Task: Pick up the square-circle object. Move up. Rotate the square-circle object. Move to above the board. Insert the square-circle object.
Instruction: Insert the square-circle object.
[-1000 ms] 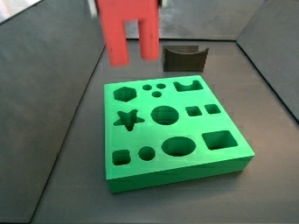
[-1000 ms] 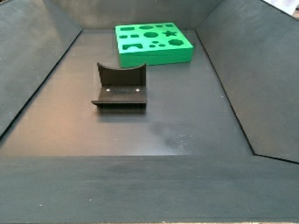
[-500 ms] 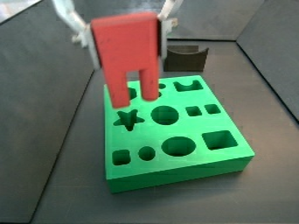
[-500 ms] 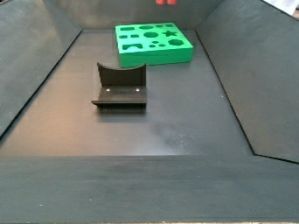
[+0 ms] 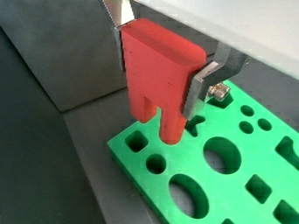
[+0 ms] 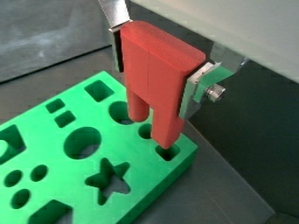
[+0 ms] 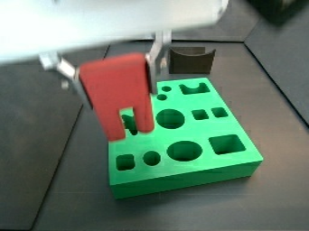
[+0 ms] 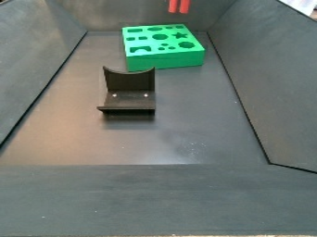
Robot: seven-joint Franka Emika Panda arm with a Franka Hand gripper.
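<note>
My gripper point(image 5: 162, 61) is shut on the square-circle object point(image 5: 158, 83), a bright red block with two prongs, one square and one round, pointing down. It hangs over a corner of the green board point(image 5: 179, 163), with the prong tips close over two small holes there. Both wrist views show this, with the gripper point(image 6: 158, 70), the object point(image 6: 158, 87) and the board point(image 6: 146, 188). In a side view the gripper point(image 7: 111, 65) holds the object point(image 7: 112, 95) above the board point(image 7: 187, 185), blurred by motion. In a side view only the object's prongs point(image 8: 179, 6) show above the board point(image 8: 165, 61).
A dark grey U-shaped holder point(image 7: 191, 60) stands on the floor behind the board, and in a side view point(image 8: 126, 93) it stands in the middle of the bin. Dark sloping walls enclose the floor on all sides.
The gripper has carried the red object from behind the board to over it and lowered it toward the holes. The board and the holder have not moved.
</note>
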